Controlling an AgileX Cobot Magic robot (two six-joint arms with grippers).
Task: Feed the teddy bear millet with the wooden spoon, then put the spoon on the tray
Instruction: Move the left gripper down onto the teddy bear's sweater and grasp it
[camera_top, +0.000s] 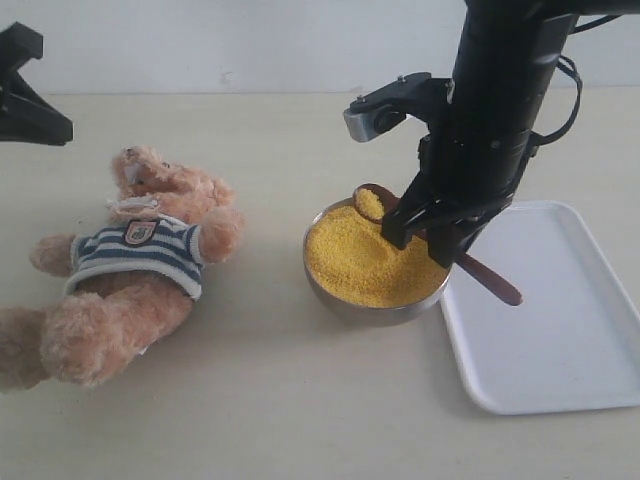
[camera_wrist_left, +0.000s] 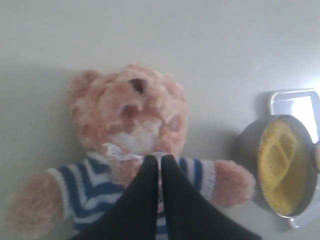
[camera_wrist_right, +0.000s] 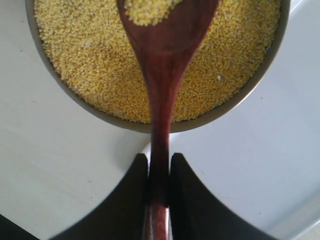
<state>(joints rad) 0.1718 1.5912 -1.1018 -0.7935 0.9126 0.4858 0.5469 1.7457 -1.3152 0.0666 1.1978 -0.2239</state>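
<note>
Across the whole exterior view runs a pale tabletop (camera_top: 260, 420), and on its left half the teddy bear (camera_top: 130, 270) lies on its back, head toward the upper left and legs toward the lower left edge, in its blue-and-white striped shirt. At the lower right sits the white tray (camera_top: 560, 340), its near-left corner just beside the metal bowl (camera_top: 345, 303); nothing lies on the part of it that shows. That bowl stands at the centre of the frame, well apart from the bear, and the millet (camera_top: 360, 265) fills it in a yellow mound. Above it the black right arm comes down from the upper right, and the right gripper (camera_top: 425, 240) is clamped on the handle of the wooden spoon (camera_top: 492, 280) — the right wrist view shows the slim handle pinched between both jaws. The spoon's oval end carries a small heap of grains at the bowl's far rim, while its handle tip pokes out over the tray's left edge. The left gripper (camera_wrist_left: 160, 162) has its jaws pressed together on nothing and hangs high at the upper left, beyond the bear's head — well clear of the shirt.
</note>
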